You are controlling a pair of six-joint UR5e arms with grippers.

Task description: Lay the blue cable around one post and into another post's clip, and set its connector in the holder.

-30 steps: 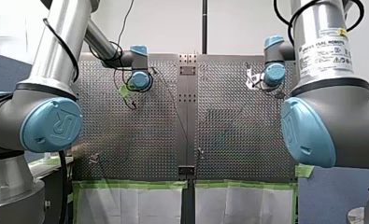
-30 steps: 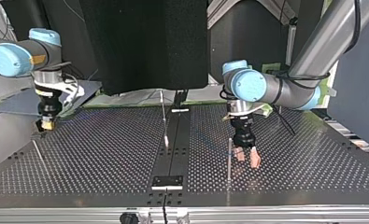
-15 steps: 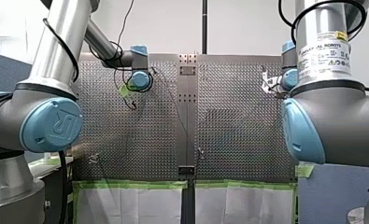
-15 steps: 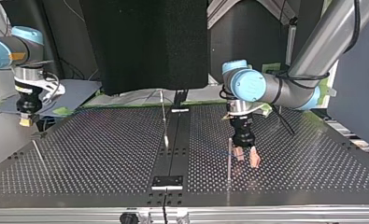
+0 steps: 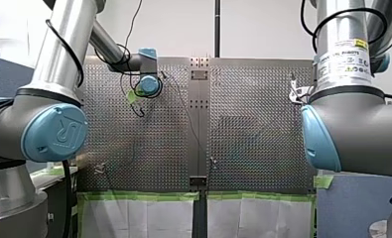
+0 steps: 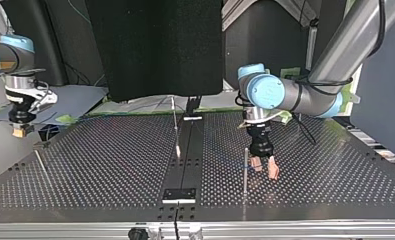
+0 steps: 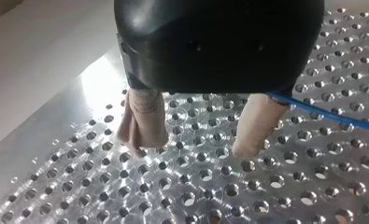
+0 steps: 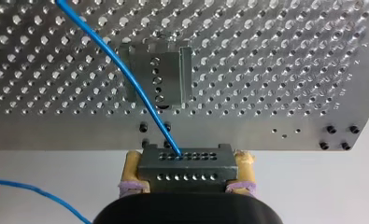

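Connector (image 8: 186, 177) in the right hand (image 8: 188, 163)

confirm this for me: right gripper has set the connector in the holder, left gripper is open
Not set. The right wrist view shows the connector held in the right gripper, off the table's edge. The holder has only the cable passing over it. The left gripper is open, as you said.

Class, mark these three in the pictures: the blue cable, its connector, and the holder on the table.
blue cable (image 8: 112, 51): right wrist view, on its stretch ahead of the connector.
connector (image 8: 184, 169): right wrist view, on its holed front face.
holder (image 8: 170, 74): right wrist view, on its floor between the side walls.
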